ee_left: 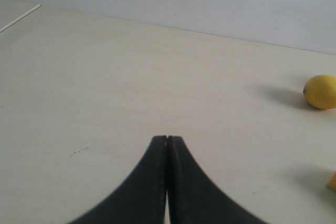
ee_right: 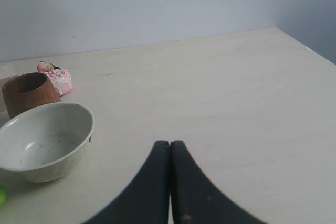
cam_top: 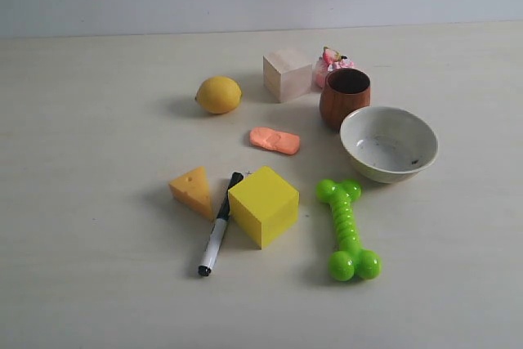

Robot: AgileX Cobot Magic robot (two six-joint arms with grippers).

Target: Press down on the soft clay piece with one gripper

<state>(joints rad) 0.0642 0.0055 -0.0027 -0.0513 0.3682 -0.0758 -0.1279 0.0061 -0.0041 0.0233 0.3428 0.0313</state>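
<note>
The soft clay piece (cam_top: 274, 140), a flat salmon-orange lump, lies on the table between the lemon (cam_top: 218, 94) and the yellow cube (cam_top: 262, 205). Neither arm shows in the exterior view. My left gripper (ee_left: 167, 138) is shut with nothing in it, over bare table, the lemon (ee_left: 321, 92) far off to one side. My right gripper (ee_right: 169, 142) is also shut and empty, beside the white bowl (ee_right: 44, 141). The clay is out of both wrist views.
Around the clay stand a wooden cube (cam_top: 288, 74), a brown wooden cup (cam_top: 344, 96), a white bowl (cam_top: 388, 143), a pink toy (cam_top: 330, 63), a cheese wedge (cam_top: 191, 190), a marker (cam_top: 219, 225) and a green bone toy (cam_top: 348, 230).
</note>
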